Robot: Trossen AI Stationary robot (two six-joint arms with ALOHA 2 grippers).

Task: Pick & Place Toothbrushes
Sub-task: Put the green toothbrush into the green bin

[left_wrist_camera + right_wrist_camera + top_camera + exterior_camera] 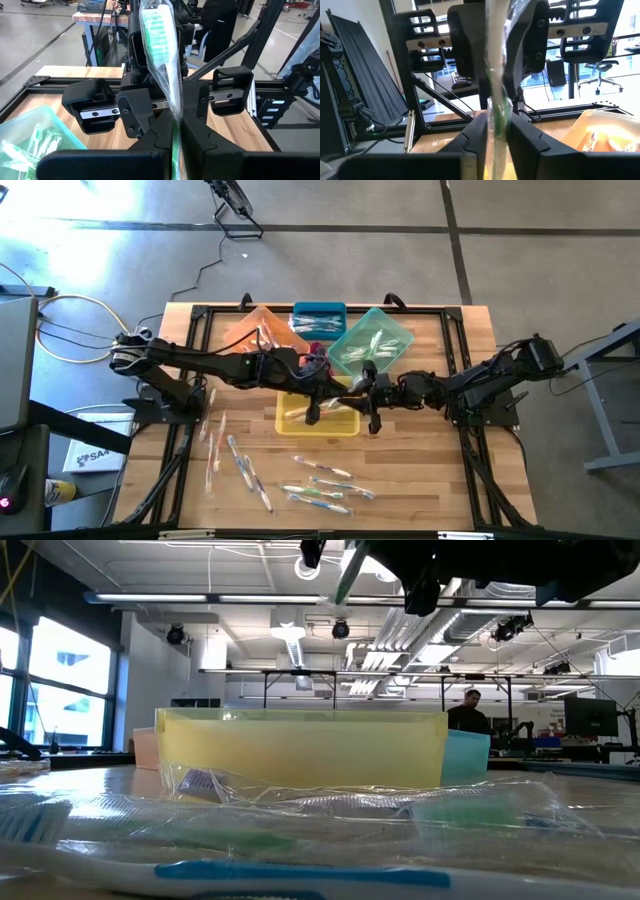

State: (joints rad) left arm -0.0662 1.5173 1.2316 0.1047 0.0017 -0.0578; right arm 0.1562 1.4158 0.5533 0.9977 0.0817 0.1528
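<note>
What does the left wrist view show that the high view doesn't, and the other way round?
Only the left wrist view: the green bristles of the wrapped toothbrush pinched between both claws, and the right claw close up. Only the high view: the yellow bin, blue bin, orange bin and loose toothbrushes on the table. Both: the green bin with brushes inside.

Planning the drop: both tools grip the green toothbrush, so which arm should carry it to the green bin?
Either, judging by distance. The two tools sit about equally near the green bin, both at the yellow bin's edge. Both grip the toothbrush.
</note>
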